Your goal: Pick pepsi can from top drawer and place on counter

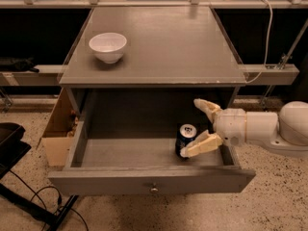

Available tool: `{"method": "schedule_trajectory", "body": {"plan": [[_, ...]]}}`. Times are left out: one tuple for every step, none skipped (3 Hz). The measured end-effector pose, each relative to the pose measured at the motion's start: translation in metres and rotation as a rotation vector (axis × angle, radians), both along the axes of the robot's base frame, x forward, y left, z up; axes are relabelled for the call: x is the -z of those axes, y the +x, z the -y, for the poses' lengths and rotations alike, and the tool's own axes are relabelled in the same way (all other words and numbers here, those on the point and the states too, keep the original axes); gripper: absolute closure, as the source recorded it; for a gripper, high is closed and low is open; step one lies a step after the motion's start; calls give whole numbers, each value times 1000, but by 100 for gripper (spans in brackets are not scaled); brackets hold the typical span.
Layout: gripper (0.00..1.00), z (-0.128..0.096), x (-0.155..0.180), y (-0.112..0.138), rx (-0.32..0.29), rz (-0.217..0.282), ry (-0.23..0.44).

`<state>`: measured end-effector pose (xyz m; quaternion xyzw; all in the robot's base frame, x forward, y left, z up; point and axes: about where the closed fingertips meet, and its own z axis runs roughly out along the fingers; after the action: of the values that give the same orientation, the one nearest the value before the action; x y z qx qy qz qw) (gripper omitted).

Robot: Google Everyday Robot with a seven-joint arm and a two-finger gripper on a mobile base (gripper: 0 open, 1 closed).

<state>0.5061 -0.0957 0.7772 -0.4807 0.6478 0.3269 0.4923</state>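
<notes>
The pepsi can (185, 139) stands upright in the right part of the open top drawer (150, 181), dark blue with a silver top. My gripper (191, 128) reaches in from the right, open, with its cream fingers (203, 145) spread. The near finger lies against the can's right front side; the far finger (206, 107) is above and behind it. The can sits near the mouth of the gripper, not clasped. The grey counter (159, 42) is the cabinet top above the drawer.
A white bowl (108, 46) sits on the counter's left front part. A cardboard box (57, 131) stands left of the cabinet. A black stand with cables (19, 177) is on the floor at the left. A rail and cable (267, 42) run behind at the right.
</notes>
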Motion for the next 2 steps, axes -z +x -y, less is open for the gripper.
{"method": "schedule_trajectory", "body": {"plan": [[0,5,3,-1,7,-1,4],[0,27,17,15,-3,37,-3]]}}
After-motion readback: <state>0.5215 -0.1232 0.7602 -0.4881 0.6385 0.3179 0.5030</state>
